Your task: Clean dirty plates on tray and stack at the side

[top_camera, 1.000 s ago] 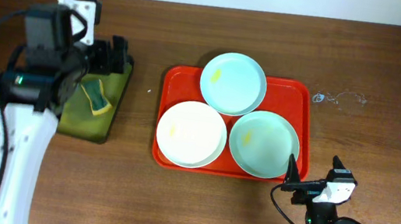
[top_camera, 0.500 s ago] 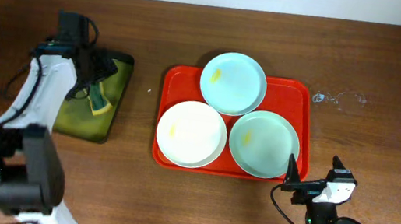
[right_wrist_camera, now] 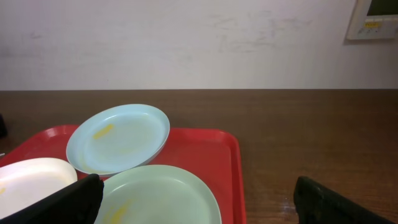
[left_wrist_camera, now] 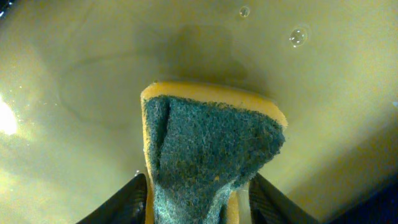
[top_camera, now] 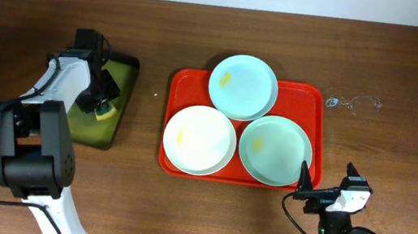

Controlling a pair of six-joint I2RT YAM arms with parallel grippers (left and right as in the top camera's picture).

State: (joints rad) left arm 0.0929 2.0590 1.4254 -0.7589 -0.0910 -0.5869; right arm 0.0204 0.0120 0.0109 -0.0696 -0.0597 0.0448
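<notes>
Three plates lie on the red tray (top_camera: 319, 100): a white plate (top_camera: 199, 139) at front left, a pale blue plate (top_camera: 243, 87) overhanging the far rim, and a mint plate (top_camera: 275, 149) at front right. All carry yellowish smears. My left gripper (top_camera: 99, 93) is down in the olive-green tray (top_camera: 123, 68), closing on a yellow sponge (left_wrist_camera: 211, 149) with a green scouring face; the fingers (left_wrist_camera: 134, 200) are on either side of it. My right gripper (right_wrist_camera: 199, 199) stands open just in front of the red tray (right_wrist_camera: 211, 149), facing the mint plate (right_wrist_camera: 155, 196), holding nothing.
The green tray's floor (left_wrist_camera: 93, 81) is wet and shiny with bubbles. Water drops (top_camera: 354, 102) mark the table right of the red tray. A pale wall (right_wrist_camera: 186, 37) rises behind the table's far edge.
The left arm swung lower over the green tray and its jaws began closing from wide open onto the sponge. The right arm and the plates have not moved.
</notes>
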